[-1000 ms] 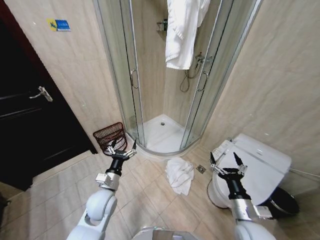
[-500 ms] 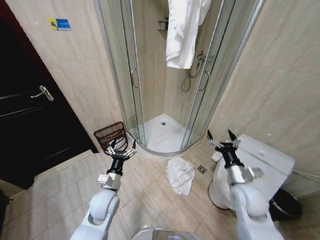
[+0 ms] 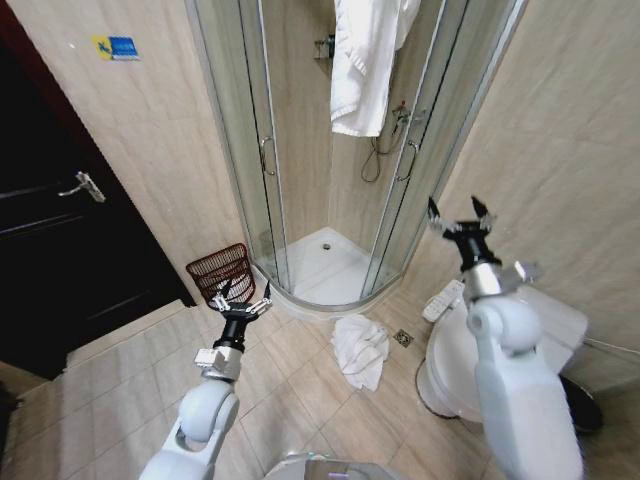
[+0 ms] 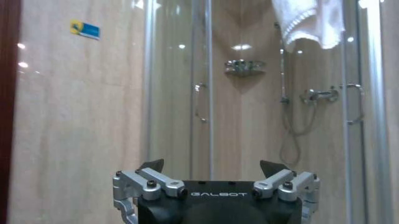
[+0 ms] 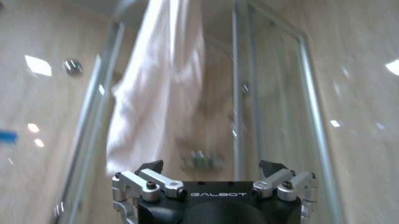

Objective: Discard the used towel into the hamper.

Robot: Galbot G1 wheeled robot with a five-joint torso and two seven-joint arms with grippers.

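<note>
Both claws gape empty: right claw [image 3: 460, 216] raised, left claw [image 3: 238, 297] beside the hamper [image 3: 221, 272], which stands upright, mouth up.

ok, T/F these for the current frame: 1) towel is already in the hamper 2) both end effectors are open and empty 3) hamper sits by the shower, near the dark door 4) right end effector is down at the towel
1) False. The towel lies crumpled on the floor tiles, apart from the hamper.
2) True. The left end effector and right end effector both stand open, holding nothing.
3) True.
4) False. It is raised high, well above the towel, in front of the shower glass.
</note>
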